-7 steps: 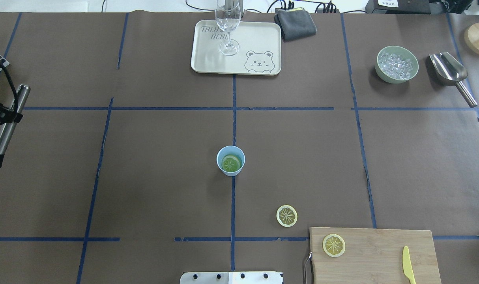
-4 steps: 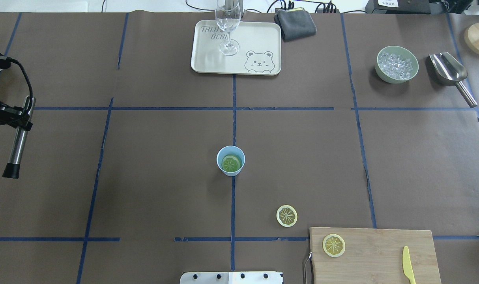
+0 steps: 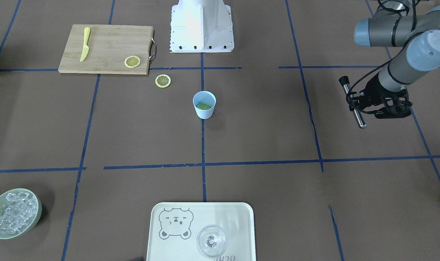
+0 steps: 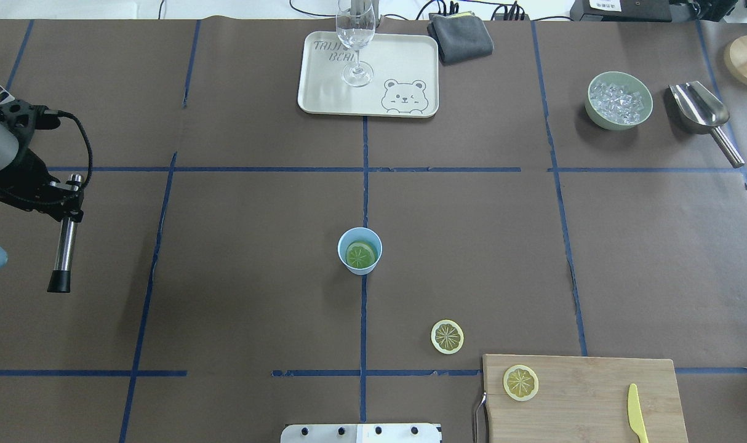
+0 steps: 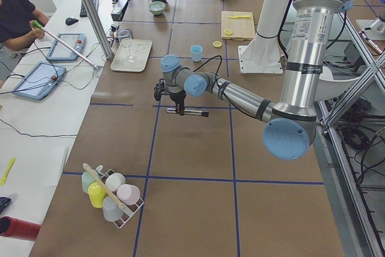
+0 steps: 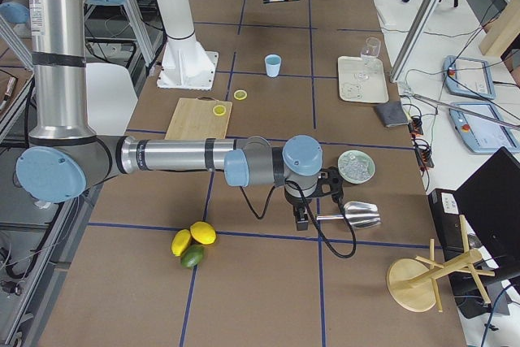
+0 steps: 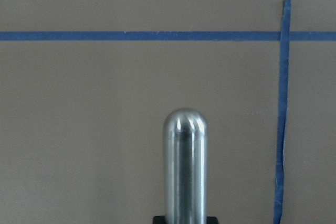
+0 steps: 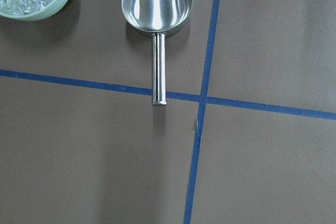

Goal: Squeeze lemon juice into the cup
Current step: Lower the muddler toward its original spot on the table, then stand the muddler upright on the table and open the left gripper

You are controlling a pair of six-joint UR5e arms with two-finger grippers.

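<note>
Nearest the robot, on its right, a cutting board [image 4: 595,394] carries a yellow knife [image 4: 637,413] and a spare slice [image 4: 520,382]. Another slice [image 4: 447,336] lies on the table [image 4: 256,295] just off the board's far left corner. Farther out, at the middle of the table, the cup [image 3: 204,112] stands upright on a blue tape line. The lemon slice [image 4: 361,254] lies inside it, leaning against the wall, well apart from both arms. A little beyond that, at the table's left edge, the left gripper [image 4: 72,202] has its fingers pinched on a metal rod [image 4: 63,252], whose black tip points back toward the robot. At the far side, a tray [image 4: 404,61] holds a wine glass [image 4: 356,37], with a grey cloth [image 4: 461,38] just beside the tray. To the right are a bowl of ice [image 4: 619,101] and a steel scoop [image 4: 701,111]. The right gripper [image 6: 301,215] hangs by the scoop's handle, and I cannot tell whether its fingers are spread or pressed together.
</note>
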